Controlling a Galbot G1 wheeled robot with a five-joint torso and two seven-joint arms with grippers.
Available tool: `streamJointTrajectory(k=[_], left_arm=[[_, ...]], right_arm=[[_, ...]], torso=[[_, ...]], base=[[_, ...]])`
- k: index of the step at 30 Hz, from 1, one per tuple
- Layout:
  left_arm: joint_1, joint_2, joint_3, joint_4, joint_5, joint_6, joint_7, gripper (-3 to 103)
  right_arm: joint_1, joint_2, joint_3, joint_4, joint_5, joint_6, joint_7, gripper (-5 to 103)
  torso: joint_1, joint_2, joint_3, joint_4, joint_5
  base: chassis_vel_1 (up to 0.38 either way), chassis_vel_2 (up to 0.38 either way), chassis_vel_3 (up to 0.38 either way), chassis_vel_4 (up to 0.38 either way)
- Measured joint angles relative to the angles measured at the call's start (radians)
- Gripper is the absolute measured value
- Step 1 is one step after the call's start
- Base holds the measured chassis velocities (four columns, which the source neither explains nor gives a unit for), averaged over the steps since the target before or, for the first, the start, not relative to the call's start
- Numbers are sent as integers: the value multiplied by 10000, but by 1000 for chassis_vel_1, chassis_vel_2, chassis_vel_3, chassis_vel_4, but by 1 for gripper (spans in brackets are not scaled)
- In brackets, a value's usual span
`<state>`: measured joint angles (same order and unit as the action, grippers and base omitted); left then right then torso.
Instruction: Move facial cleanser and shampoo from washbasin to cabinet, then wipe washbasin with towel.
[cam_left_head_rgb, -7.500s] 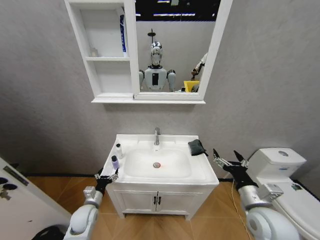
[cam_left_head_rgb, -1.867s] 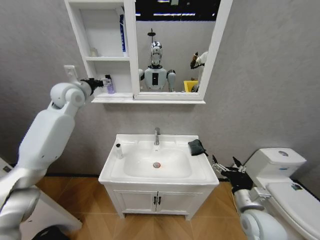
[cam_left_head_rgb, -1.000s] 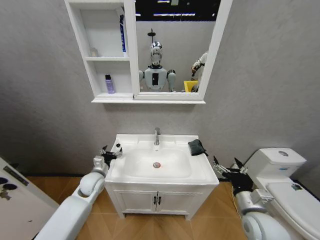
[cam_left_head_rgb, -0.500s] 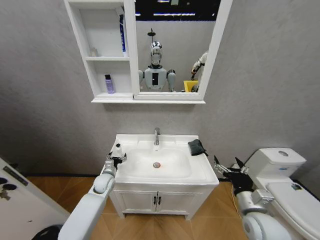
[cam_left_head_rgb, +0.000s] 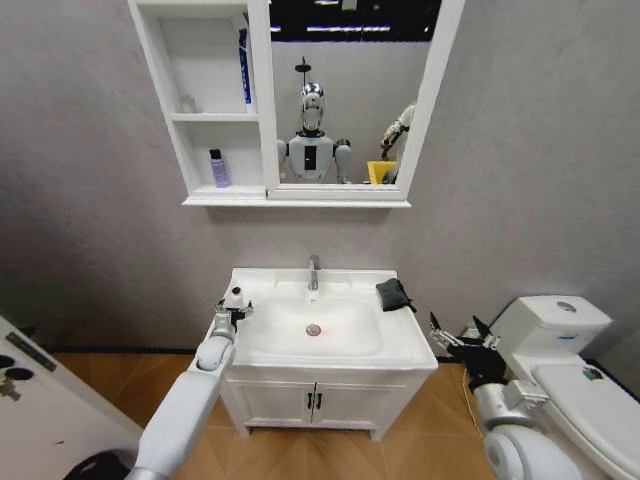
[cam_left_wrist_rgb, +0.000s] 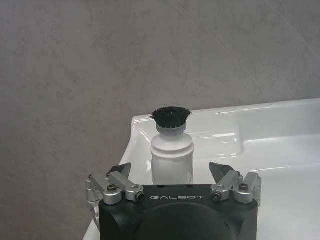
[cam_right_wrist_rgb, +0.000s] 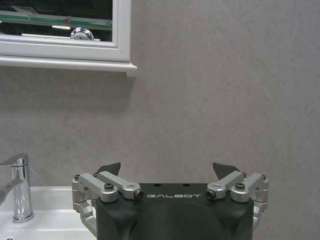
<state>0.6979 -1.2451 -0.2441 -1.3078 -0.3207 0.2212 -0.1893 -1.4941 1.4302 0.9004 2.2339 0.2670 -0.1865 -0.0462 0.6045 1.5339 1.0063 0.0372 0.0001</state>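
Head view: glossy white ceramic washbasin (cam_left_head_rgb: 400, 345), oval bowl; small white bottle (cam_left_head_rgb: 236, 297) on its left rim, left gripper (cam_left_head_rgb: 232, 310) at it. Purple bottle (cam_left_head_rgb: 217, 168) in cabinet (cam_left_head_rgb: 262, 120) lower cubby. Bunchy black towel (cam_left_head_rgb: 394, 294) at far right corner. Right gripper (cam_left_head_rgb: 462, 340) spread, empty, right of basin.

Left wrist view: cylindrical bottle (cam_left_wrist_rgb: 171, 160), black bristly cap, between wide-open fingers (cam_left_wrist_rgb: 118, 171), ungripped.

Right wrist view: chrome tap (cam_right_wrist_rgb: 18, 187); fingertips (cam_right_wrist_rgb: 109, 169) wide apart, nothing held.

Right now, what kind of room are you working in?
A bathroom, by the look of it: a washbasin with a chrome tap, a toilet at the robot's right, and a cabinet joined to a mirror on the wall.
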Motion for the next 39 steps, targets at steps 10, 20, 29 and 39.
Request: streamJointTrajectory(k=[10, 20, 29, 39], left_arm=[[-2, -215, -128, 321, -164, -317, -44, 52], [181, -116, -227, -229, -173, -508, -146, 32], [362, 1908, 414, -5645, -2496, 1914, -2316, 32], [-2963, 4264, 767, -7201, -6561, 3952, -2882, 32]], right_arm=[[4, 3, -6, -19, -39, -4, 21, 100], [41, 16, -125, -2, -158, -47, 37, 100], [7, 43, -175, -8, -249, -52, 31, 100], [99, 114, -444, -265, -500, 58, 1, 100]], torso=[[-1, 0, 0, 1, -1], [-1, 0, 1, 1, -4], [-2, 0, -2, 0, -3], [-3, 0, -2, 1, -4]], base=[[0, 0, 0, 0], [0, 0, 0, 0], [0, 0, 0, 0], [0, 0, 0, 0]])
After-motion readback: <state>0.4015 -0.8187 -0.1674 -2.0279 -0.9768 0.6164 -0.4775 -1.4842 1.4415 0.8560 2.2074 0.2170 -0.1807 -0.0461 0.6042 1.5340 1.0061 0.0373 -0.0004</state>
